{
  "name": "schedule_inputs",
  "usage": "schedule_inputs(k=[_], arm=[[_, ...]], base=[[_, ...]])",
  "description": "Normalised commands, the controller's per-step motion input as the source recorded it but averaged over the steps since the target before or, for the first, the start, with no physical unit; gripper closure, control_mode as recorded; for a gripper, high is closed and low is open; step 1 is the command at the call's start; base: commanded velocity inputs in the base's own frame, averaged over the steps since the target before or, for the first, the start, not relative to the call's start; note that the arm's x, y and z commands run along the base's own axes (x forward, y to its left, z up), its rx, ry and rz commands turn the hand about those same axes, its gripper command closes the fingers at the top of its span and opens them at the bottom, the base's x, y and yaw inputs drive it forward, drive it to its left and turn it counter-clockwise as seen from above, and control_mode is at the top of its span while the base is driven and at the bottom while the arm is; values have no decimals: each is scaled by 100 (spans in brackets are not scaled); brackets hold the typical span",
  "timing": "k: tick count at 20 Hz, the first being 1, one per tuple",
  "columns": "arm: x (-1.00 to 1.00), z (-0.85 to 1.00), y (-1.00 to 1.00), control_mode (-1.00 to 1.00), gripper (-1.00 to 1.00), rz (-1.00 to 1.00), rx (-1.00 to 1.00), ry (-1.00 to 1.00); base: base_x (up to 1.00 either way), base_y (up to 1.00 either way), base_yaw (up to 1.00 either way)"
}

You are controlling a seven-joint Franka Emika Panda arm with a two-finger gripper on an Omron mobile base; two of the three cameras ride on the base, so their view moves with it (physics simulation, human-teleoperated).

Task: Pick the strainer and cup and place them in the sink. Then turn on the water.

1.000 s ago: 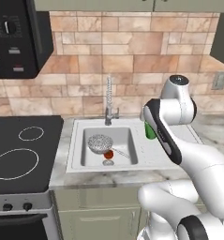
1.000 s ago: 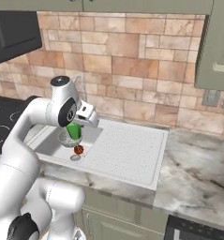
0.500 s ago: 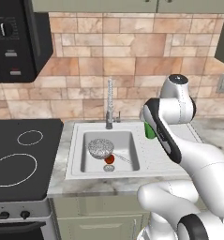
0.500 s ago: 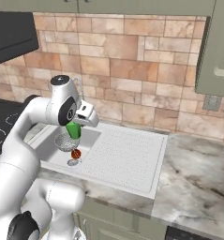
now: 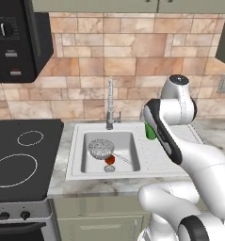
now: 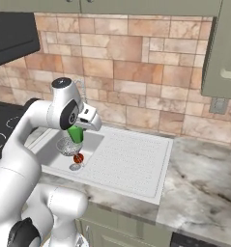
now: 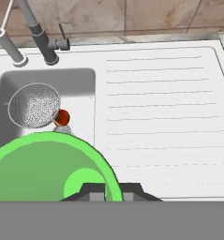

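The green cup [image 7: 52, 168] rides pinched in the gripper [image 7: 111, 190], above the drainboard edge. Since a second ago the base has shifted, bringing the sink [image 5: 128, 162] nearer below. One strainer [image 5: 100, 148] already lies in the basin beside one red ball [image 5: 109, 160]; one faucet [image 5: 109, 104] stands beyond.

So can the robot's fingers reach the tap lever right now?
Probably not yet. The gripper is holding the green cup, which hangs above the sink, so its fingers are busy. The lever at the faucet has nothing in front of it; once the cup is dropped in, it looks reachable.
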Motion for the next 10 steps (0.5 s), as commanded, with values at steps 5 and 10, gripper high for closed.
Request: schedule_inputs(k=[5, 10], arm=[[0, 0, 0, 100, 100, 0, 0, 0], [0, 0, 0, 100, 100, 0, 0, 0]], base=[[0, 0, 0], [0, 0, 0]])
